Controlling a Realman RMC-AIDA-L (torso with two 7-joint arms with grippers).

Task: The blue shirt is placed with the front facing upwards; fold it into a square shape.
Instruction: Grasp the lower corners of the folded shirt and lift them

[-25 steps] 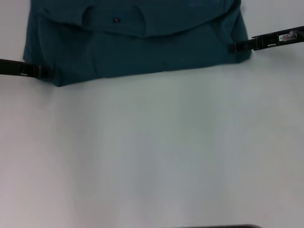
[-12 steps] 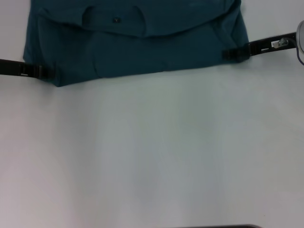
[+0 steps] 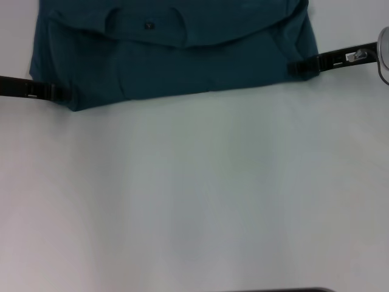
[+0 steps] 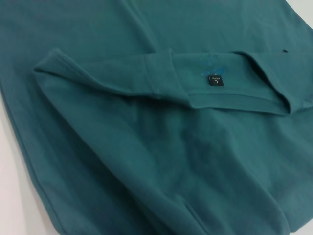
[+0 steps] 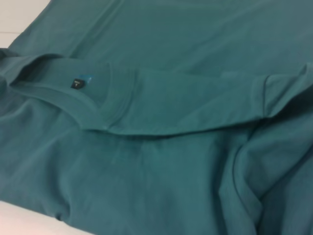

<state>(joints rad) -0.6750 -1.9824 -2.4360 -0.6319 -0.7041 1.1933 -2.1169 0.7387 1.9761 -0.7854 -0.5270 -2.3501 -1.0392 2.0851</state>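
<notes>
The blue shirt (image 3: pixel 182 61) lies folded at the far side of the white table (image 3: pixel 194 194), collar and black neck label (image 3: pixel 149 25) facing up. My left gripper (image 3: pixel 61 93) reaches in slanting down at the shirt's near left corner and touches the cloth. My right gripper (image 3: pixel 294 67) meets the near right corner the same way. The left wrist view shows the shirt (image 4: pixel 146 147) with a folded sleeve and the label (image 4: pixel 215 81). In the right wrist view the shirt (image 5: pixel 146 171) and its label (image 5: pixel 77 83) fill the frame. Lettering shows on the label, with an L.
Bare white table spreads from the shirt's near edge toward me. A dark strip (image 3: pixel 273 290) sits at the very front edge of the head view. The right arm's wrist (image 3: pixel 383 55) shows at the right border.
My right gripper has shifted a little inward and nearer along the shirt's right corner, and its wrist has come into view. The left gripper and the shirt have stayed put.
</notes>
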